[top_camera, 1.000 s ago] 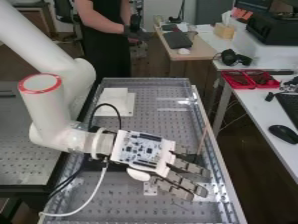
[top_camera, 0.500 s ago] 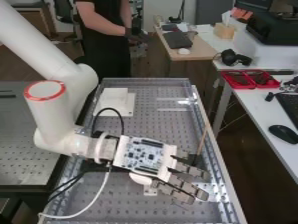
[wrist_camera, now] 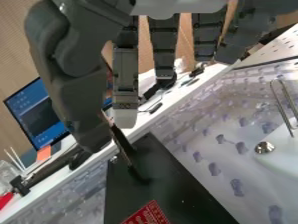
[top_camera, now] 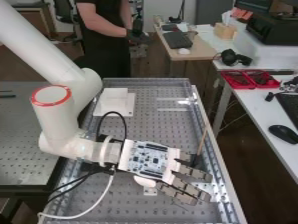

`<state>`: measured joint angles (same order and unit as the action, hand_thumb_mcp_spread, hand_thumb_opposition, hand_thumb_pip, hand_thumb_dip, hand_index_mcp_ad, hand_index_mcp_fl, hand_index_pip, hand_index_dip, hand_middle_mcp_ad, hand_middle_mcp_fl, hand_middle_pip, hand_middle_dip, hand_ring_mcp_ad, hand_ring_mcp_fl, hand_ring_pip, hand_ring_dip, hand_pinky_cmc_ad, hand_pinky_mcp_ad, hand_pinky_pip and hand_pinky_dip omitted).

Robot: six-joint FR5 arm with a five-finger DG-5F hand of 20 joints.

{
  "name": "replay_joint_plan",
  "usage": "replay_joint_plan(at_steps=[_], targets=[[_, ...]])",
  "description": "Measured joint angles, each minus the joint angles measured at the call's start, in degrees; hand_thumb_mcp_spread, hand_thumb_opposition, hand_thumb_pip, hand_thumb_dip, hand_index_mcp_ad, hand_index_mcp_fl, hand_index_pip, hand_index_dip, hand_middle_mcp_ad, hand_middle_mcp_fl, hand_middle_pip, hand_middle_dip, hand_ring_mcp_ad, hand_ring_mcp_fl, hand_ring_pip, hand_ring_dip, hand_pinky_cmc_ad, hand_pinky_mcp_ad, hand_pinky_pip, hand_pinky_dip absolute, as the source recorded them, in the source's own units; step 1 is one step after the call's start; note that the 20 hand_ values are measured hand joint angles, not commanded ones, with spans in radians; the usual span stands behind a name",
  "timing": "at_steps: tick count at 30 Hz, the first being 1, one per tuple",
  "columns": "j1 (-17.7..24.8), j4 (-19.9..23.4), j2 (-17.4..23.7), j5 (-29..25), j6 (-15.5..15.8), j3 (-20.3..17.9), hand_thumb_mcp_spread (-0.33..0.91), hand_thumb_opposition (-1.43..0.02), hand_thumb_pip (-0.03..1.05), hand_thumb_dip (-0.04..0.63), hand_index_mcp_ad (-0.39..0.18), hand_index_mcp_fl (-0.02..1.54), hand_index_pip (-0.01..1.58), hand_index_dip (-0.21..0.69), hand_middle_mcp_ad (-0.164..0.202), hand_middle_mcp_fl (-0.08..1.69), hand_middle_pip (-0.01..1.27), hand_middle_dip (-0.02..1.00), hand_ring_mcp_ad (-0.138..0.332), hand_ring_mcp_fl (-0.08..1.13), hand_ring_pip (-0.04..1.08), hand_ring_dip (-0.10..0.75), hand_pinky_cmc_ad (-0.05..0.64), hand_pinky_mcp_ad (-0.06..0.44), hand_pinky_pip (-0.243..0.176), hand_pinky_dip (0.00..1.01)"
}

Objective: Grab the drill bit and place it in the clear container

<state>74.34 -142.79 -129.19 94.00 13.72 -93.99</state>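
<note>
The hand is over the right near part of the perforated bench, back up, fingers extended and pointing right. In the wrist view the hand has its thumb apart from straight fingers. A thin dark rod, perhaps the drill bit, slants beside the thumb and fingertip, over a black flat block with a red label; whether it touches them I cannot tell. In the high view a thin brown rod rises beside the fingers. Farther up the bench lies a clear, shiny-edged shape, possibly the clear container.
White stacked blocks stand at the bench's far left. A raised metal rail runs along its right side. Cables loop beside the wrist. A side table on the right holds red trays and a mouse.
The arm and hand have shifted a little to the right and toward the near end of the bench. The fingers stay extended. The brown rod stands in about the same place.
</note>
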Motion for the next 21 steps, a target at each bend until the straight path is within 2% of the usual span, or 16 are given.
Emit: replay_joint_plan(at_steps=[21], targets=[[0.0, 0.5, -1.1, 0.4, -0.7, 0.6, 0.54, -0.84, 0.51, 0.223, -0.077, 0.34, 1.34, 0.227, 0.110, 0.17, 0.14, 0.17, 0.246, 0.03, 0.08, 0.016, 0.262, 0.182, -0.091, 0.18]])
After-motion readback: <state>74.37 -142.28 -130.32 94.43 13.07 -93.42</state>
